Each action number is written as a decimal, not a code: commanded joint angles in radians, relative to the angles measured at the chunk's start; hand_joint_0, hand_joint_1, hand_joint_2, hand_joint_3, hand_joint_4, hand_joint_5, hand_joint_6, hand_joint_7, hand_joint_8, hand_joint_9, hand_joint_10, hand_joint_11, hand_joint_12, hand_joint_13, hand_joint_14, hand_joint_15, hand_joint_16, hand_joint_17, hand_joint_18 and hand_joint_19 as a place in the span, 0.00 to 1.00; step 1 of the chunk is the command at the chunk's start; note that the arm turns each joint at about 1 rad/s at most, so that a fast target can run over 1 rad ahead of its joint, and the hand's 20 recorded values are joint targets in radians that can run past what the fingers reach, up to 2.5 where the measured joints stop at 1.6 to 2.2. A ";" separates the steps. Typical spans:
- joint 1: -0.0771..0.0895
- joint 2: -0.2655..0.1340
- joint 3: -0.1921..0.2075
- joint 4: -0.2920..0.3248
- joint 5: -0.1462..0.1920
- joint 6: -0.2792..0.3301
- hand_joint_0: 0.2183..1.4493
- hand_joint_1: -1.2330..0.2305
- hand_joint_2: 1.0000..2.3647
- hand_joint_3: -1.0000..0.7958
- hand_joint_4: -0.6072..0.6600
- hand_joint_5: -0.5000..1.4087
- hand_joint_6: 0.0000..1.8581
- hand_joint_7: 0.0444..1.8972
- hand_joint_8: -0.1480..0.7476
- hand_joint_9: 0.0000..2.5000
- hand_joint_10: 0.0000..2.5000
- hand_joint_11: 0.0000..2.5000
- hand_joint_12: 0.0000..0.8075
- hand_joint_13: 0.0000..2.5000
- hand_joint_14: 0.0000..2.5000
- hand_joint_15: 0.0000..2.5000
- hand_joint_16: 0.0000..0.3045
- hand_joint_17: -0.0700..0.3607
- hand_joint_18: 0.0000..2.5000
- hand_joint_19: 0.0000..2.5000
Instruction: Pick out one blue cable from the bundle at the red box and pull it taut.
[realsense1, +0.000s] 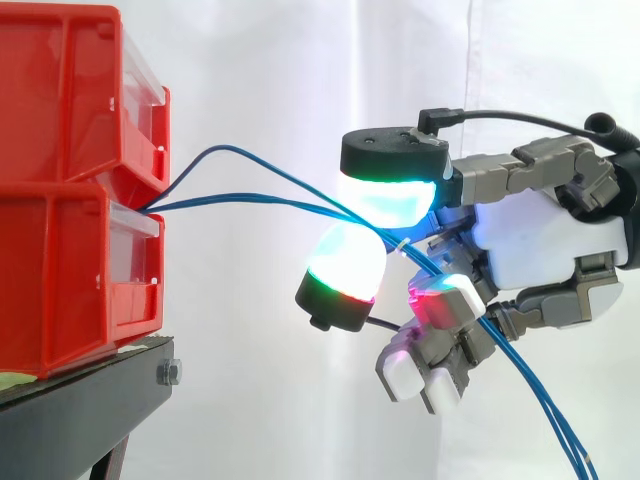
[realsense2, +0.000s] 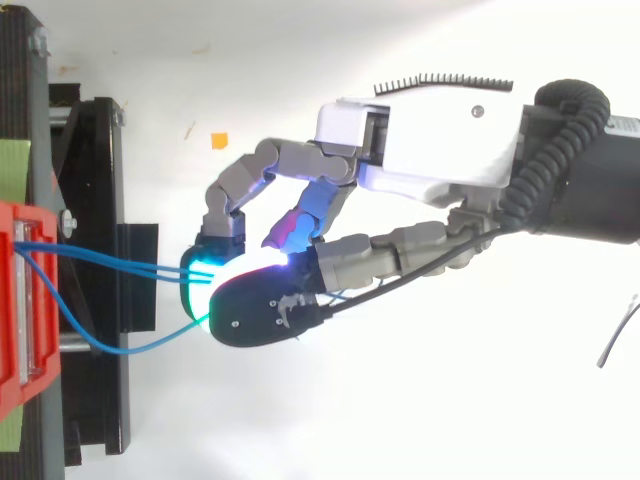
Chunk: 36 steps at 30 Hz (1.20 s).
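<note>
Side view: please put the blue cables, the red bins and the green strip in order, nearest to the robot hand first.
1. blue cables: centre, pinched by the robot hand.
2. red bins: left, where the cables start.
3. green strip: far left, under the bins.

Blue cables (realsense1: 230, 204) crossing gap, red bins (realsense1: 60, 250) beyond

Grey-jointed hand (realsense1: 545, 240) with a white palm shell
Thick, black-capped fingertips (realsense1: 390, 198) glow cyan, green, white and magenta.
</note>
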<state>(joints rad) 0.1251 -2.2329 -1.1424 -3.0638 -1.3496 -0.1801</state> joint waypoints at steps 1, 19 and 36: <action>-0.001 -0.001 0.001 0.000 0.000 0.001 0.32 0.34 0.01 0.54 0.56 0.19 0.49 0.44 0.56 0.49 0.01 0.33 0.52 0.37 0.01 0.16 0.20 0.48 0.36 0.18; -0.002 -0.001 0.000 -0.018 0.003 0.001 0.38 0.31 0.02 0.48 0.40 0.18 0.51 0.48 0.49 0.50 0.01 0.36 0.45 0.37 0.01 0.16 0.15 0.41 0.34 0.19; 0.001 -0.001 0.000 -0.020 0.001 0.001 0.42 0.30 0.00 0.31 0.38 0.19 0.51 0.50 0.49 0.51 0.01 0.36 0.44 0.38 0.01 0.16 0.15 0.40 0.36 0.18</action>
<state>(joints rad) 0.1252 -2.2335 -1.1428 -3.0822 -1.3482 -0.1802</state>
